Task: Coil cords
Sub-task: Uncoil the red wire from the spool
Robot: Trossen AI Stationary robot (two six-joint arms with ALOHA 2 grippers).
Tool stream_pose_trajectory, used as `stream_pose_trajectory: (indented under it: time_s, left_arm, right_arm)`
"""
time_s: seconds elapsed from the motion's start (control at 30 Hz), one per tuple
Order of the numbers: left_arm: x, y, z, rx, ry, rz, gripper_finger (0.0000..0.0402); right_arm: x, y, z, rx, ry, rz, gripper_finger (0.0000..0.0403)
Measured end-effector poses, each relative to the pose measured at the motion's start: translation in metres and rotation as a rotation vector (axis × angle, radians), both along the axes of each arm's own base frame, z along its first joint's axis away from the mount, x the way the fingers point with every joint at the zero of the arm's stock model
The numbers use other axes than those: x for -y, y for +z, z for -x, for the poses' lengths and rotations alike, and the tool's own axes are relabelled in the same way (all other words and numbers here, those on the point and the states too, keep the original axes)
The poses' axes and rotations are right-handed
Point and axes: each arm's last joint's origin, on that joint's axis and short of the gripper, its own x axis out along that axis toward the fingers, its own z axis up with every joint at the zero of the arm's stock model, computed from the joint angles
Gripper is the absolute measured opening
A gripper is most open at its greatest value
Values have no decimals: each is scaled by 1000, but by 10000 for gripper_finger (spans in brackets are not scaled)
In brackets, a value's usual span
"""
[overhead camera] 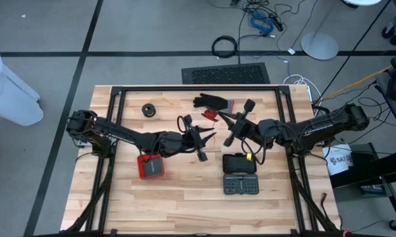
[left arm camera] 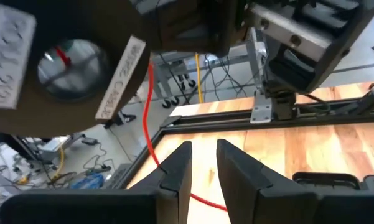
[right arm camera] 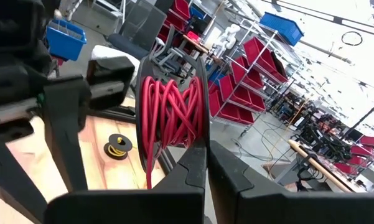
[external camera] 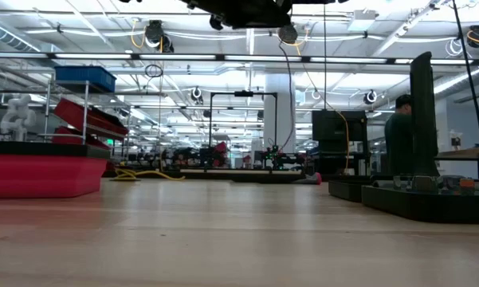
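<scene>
You have two spools on view: a black spool wound with red cord (right arm camera: 171, 112) held up in the right claw (right arm camera: 205, 165), and a second, smaller spool (overhead camera: 149, 109) lying flat on the counter (overhead camera: 184, 197) toward its far left corner. One thin red strand (left arm camera: 150, 118) runs down from overhead and passes by the fingers of your left claw (left arm camera: 202, 165), which stand slightly parted with nothing clamped between them. Your right claw is closed on the rim of the red-cord spool and holds it upright above the counter. Both arms reach inward from the counter's sides and meet near its middle, claws close together. One black glove (overhead camera: 212, 101), one red box (overhead camera: 150, 166) and one open black case (overhead camera: 240, 173) also lie there.
</scene>
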Motion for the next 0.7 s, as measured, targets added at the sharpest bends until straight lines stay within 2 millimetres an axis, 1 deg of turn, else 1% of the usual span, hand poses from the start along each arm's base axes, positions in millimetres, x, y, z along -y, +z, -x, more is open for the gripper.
stream_pose_trajectory:
  time_s: [0.1, 0.27, 0.37, 0.6, 0.7]
  left_arm:
    - [-1, 0, 0, -5, 28, -5, 97]
    - [-4, 2, 0, 18, 56, -1, 141]
    - [-14, 3, -1, 36, 82, 5, 159]
    - [-40, 3, -4, 69, 60, 89, 164]
    - [-47, 3, -5, 81, -5, 131, 164]
  right_arm:
    - [0, 0, 0, -2, 0, 0, 0]
    - [0, 0, 0, -1, 3, -3, 0]
    - [0, 0, 0, 1, 6, -7, 0]
    - [-1, 0, 0, 10, 31, -17, 0]
    - [-1, 0, -1, 10, 31, -18, 0]
